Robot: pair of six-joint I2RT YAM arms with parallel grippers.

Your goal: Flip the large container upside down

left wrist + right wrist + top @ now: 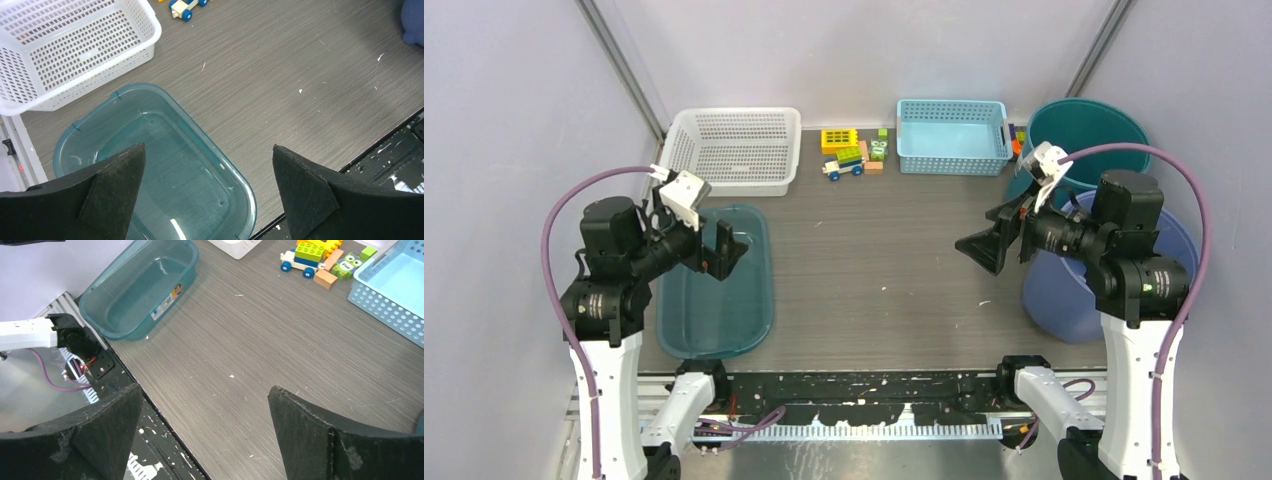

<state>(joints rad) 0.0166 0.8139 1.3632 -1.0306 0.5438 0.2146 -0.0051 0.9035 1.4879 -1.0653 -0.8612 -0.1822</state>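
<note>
- Fingers of our left gripper (721, 250) stand spread wide, gripping nothing, above the far end of the large container (724, 320).
- That container sits mouth up along the left edge of the table (884, 270), towards the near-left corner, with the white basket (734, 150) just beyond it.
- Our right gripper (982, 246) hangs equally wide and empty by the right edge, beside the blue bucket (1064, 295).
- We see open tabletop between the two grippers; toy blocks (854, 152) line the far edge.

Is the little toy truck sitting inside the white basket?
No, the toy truck stands on the table, between the white basket and the light blue basket.
</note>
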